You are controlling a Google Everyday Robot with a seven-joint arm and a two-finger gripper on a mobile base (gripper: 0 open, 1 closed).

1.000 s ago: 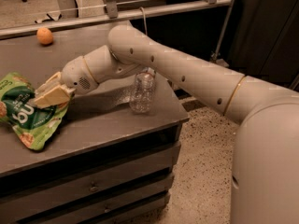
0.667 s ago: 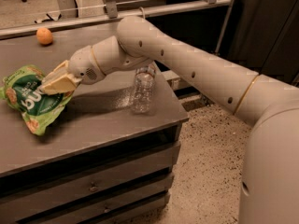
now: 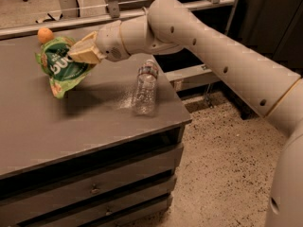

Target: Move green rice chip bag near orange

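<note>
The green rice chip bag (image 3: 60,66) hangs in the air above the grey table (image 3: 71,122), held by its right edge. My gripper (image 3: 81,54) is shut on the bag, with its tan fingers (image 3: 85,51) clamped on the crinkled foil. The orange (image 3: 45,35) sits on the table at the far left, just above and left of the bag's top edge. The bag casts a shadow on the table below it.
A clear plastic water bottle (image 3: 146,86) stands on the table to the right of the bag, near the right edge. Drawers (image 3: 94,188) run under the table front. A rail and an office chair stand behind the table.
My gripper has lifted the bag off the table and carried it up and away toward the orange at the far left. The bottle has not moved.
</note>
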